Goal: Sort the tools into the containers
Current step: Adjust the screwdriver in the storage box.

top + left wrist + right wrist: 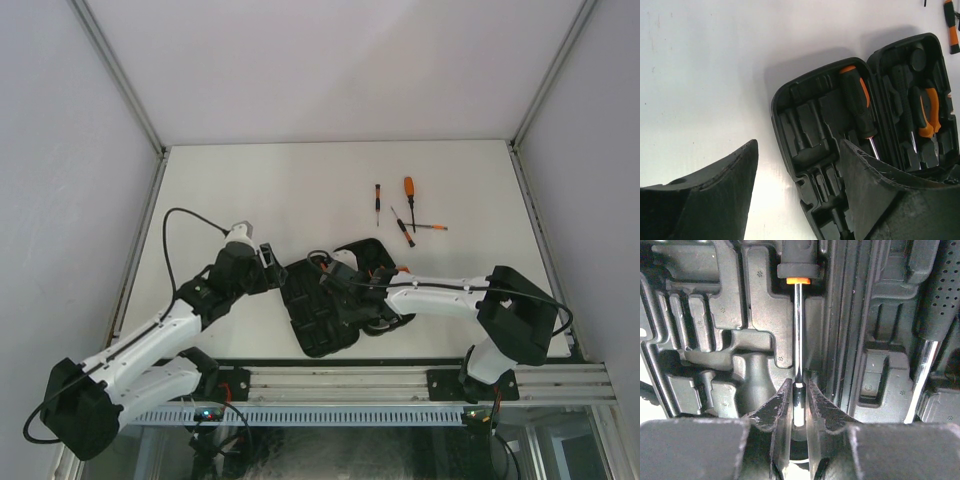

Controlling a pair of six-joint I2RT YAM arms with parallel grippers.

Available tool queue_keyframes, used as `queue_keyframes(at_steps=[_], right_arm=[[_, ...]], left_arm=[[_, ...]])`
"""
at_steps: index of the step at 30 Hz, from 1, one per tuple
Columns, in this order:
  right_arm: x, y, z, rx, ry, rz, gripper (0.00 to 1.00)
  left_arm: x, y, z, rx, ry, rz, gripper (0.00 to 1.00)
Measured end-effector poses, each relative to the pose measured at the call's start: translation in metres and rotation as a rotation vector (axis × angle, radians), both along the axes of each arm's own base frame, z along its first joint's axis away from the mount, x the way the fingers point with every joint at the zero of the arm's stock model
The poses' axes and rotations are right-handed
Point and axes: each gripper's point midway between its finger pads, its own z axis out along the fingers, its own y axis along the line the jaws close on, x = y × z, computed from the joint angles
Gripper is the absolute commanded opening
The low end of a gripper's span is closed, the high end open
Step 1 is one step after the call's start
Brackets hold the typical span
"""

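While the right pincer clamps the bare shaft of a screwdriver lying in a moulded slot of the open black tool case, the left pincer stands wide at the case's left edge. Several loose screwdrivers lie on the desk beyond the case.
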Motion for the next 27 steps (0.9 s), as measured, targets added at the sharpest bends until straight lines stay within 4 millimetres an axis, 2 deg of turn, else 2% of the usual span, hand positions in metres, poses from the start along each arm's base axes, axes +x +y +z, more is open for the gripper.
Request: queue_keyframes(at_steps=[4, 6, 9, 14, 19, 22, 27], right_arm=[[0.0, 0.001, 0.0, 0.006, 0.0, 0.002, 0.23], [0.002, 0.004, 0.002, 0.016, -0.008, 0.005, 0.33], [0.005, 0.006, 0.008, 0.033, -0.028, 0.008, 0.38], [0.013, 0.007, 0.027, 0.071, -0.081, -0.002, 0.4], [0.016, 0.007, 0.053, 0.123, -0.151, -0.012, 0.41], [0.016, 0.001, 0.067, 0.159, -0.19, -0.026, 0.41], [0.012, -0.016, 0.068, 0.188, -0.215, -0.064, 0.39]], left_arm=[[0.0, 0.0, -0.005, 0.01, 0.016, -0.002, 0.7], [0.0, 0.0, -0.008, 0.016, 0.026, -0.002, 0.68], [0.001, -0.002, -0.014, 0.027, 0.044, -0.003, 0.65], [0.004, -0.009, -0.021, 0.036, 0.088, -0.022, 0.63], [0.016, -0.027, -0.012, 0.008, 0.093, -0.056, 0.61], [0.024, -0.041, -0.009, -0.011, 0.092, -0.079, 0.6], [0.032, -0.067, -0.012, -0.02, 0.126, -0.117, 0.56]])
